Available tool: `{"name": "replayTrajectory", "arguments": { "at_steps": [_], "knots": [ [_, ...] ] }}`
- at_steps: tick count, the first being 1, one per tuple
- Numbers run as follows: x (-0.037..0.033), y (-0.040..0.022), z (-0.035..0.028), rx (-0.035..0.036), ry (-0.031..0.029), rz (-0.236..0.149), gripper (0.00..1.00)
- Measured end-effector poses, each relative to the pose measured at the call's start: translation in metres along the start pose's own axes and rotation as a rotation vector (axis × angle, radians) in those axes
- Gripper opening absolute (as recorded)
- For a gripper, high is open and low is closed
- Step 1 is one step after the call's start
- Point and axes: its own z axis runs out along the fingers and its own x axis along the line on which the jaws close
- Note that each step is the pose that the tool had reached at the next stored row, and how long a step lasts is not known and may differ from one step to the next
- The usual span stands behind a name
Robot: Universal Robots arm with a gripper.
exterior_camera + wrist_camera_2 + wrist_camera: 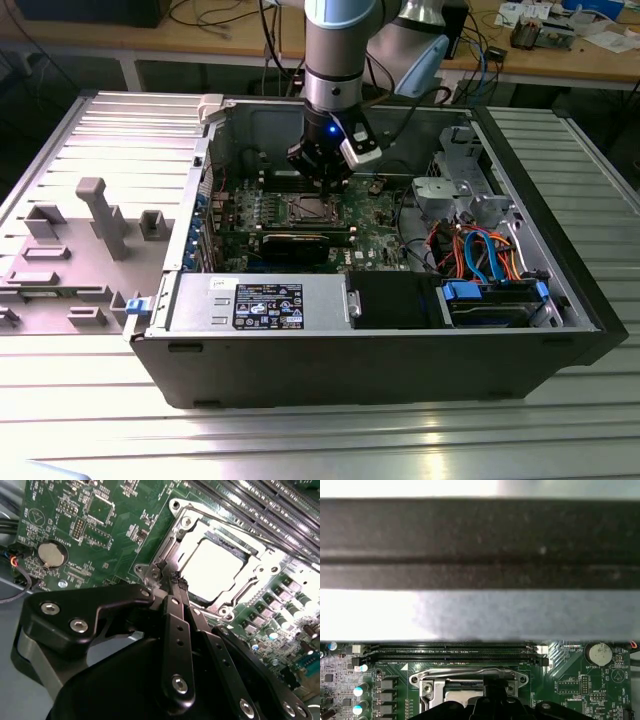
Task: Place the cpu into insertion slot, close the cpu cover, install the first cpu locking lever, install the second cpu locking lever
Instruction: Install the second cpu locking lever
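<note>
Claw: gripper (176,580) fingers are drawn together with nothing held between them; the tips sit at the corner of the insertion slot (215,560), judged so as to work the socket hardware and not to carry a part.
Cpu: cpu (212,565) lies flat in the insertion slot, its pale metal top showing through the window.
Cpu cover: cpu cover (192,525) lies folded down around the chip; whether it is latched cannot be told.
Locking levers: position cannot be told.
Motherboard: green motherboard (375,235) bears the insertion slot, with long black memory slots (455,652) just beside it and a coin battery (52,554) apart from it.
Case: open computer case (350,365) holds the motherboard, a grey power unit (260,302) and coloured cables (480,250).
</note>
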Motion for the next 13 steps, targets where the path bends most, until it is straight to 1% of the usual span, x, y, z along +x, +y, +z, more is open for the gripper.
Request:
{"name": "replayTrajectory", "arguments": {
  "at_steps": [4,13],
  "knots": [
    [0.0000,-0.0049,0.0002,0.0000,-0.0001,0.000,0.11],
    [0.0000,-0.0078,0.0004,0.0002,0.0000,0.000,0.11]
  ]
}}
